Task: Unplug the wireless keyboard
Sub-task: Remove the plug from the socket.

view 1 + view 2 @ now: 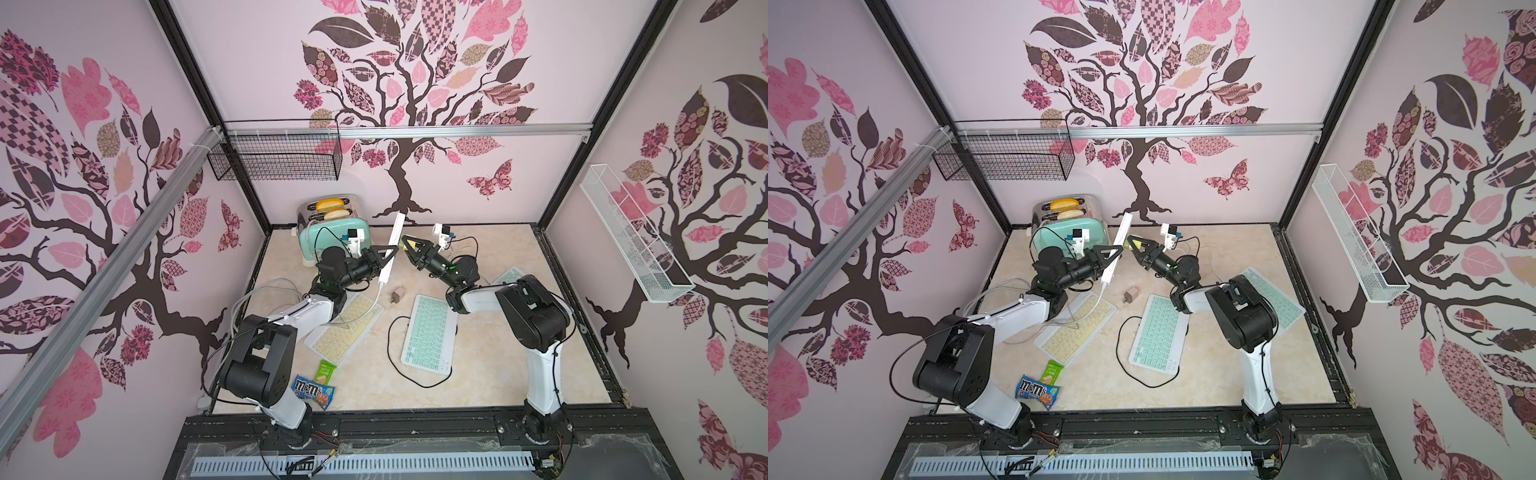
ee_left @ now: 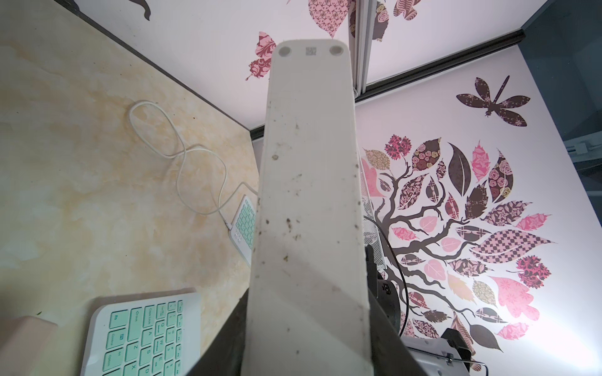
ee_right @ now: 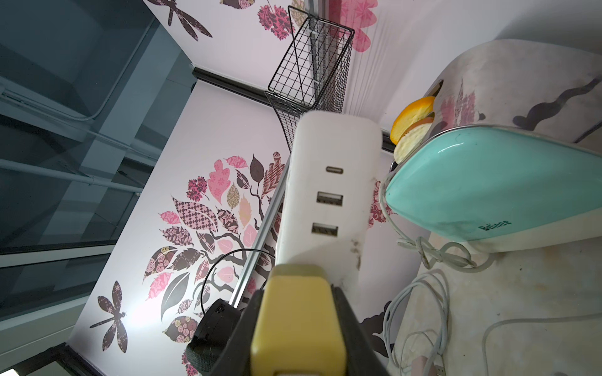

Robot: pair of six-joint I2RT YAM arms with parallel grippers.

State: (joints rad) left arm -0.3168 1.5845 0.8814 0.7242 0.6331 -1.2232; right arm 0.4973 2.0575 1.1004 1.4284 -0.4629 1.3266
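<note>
Pulling the charger out of its socket looks like the step in hand. The boxy yellow plastic charger plug (image 3: pixel 298 322) sits clenched in the right claw (image 1: pixel 410 243), its nose against the long white power strip (image 1: pixel 397 226), just above centre in both top views. Whether its prongs are seated I cannot tell. The left claw (image 1: pixel 387 254) grips the strip's middle, holding it tilted off the marbled beige table (image 1: pixel 498 353). Next, I judge, the right claw must draw straight back from the strip's face while the left braces it.

Counted, there are three slim keyboards: a cream-yellow keyboard (image 1: pixel 347 328) left of centre, a mint-green keyboard (image 1: pixel 428 332) at centre, and a second mint-green keyboard (image 1: pixel 510 275) half hidden behind the right arm. There is one strip. There are two charger blocks, counting a small brown cube (image 1: pixel 397 296) lying loose. One mint toaster (image 1: pixel 332 232) holds two slices. Two snack packets lie on the table, a blue packet (image 1: pixel 313 390) and a green packet (image 1: pixel 326 371). Two wall baskets hang above, a black wire basket (image 1: pixel 276 160) and a white wire basket (image 1: pixel 631 241).
</note>
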